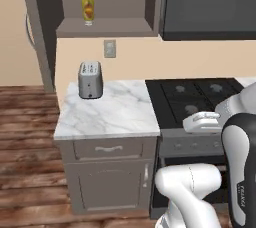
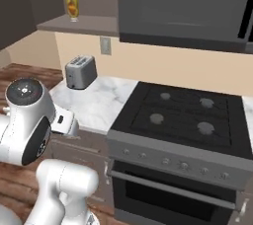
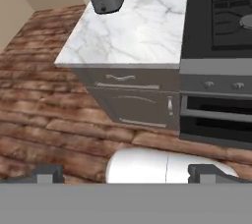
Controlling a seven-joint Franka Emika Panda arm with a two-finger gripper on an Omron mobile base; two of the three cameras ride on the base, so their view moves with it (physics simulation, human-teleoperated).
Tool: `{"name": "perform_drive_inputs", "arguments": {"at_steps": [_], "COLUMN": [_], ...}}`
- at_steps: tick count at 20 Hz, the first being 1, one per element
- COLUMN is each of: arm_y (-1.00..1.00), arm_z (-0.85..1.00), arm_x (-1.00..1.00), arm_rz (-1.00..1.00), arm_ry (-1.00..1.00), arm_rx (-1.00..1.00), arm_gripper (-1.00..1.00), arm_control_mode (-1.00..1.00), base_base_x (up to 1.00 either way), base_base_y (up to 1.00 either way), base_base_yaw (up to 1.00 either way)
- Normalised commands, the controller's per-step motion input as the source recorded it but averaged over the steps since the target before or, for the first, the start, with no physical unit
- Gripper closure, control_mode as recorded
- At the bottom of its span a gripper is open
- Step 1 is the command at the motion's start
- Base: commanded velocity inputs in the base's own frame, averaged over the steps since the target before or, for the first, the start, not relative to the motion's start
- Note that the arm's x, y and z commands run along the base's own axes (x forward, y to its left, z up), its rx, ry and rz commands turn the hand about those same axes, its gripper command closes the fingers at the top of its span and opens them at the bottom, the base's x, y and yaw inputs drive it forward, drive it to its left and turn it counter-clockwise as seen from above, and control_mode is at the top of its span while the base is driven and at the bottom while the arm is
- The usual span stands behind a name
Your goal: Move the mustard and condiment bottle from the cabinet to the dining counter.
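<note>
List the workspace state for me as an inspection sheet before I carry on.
Surface: marble worktop, bare but for the toaster.
Job's things: cabinet open; a yellow container, likely the mustard, upright on its shelf.
Clutter: toaster at the worktop's back left corner.
Grippers: gripper open, holding nothing, raised above worktop height, back from the counter.
Cables: nothing seen.
Surroundings: stove right of the worktop, wall outlet above the toaster, wood floor.
</note>
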Motion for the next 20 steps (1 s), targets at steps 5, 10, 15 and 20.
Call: {"name": "perform_drive_inputs", "arguments": {"at_steps": [5,10,15,20], "arm_y": [0.00,0.00,0.00,0.00], "arm_z": [0.00,0.00,0.00,0.00], "arm_x": [0.00,0.00,0.00,0.00], "arm_rz": [0.00,0.00,0.00,0.00], "arm_ry": [0.00,0.00,0.00,0.00], "arm_rx": [0.00,0.00,0.00,0.00], "arm_gripper": [-1.00,-1.00,-1.00,-1.00], "arm_control_mode": [1.00,1.00,1.00,1.00], "base_base_x": [0.83,0.84,0.86,0.89], "base_base_y": [0.49,0.41,0.38,0.37], "base_base_yaw": [0.00,0.00,0.00,0.00]}}
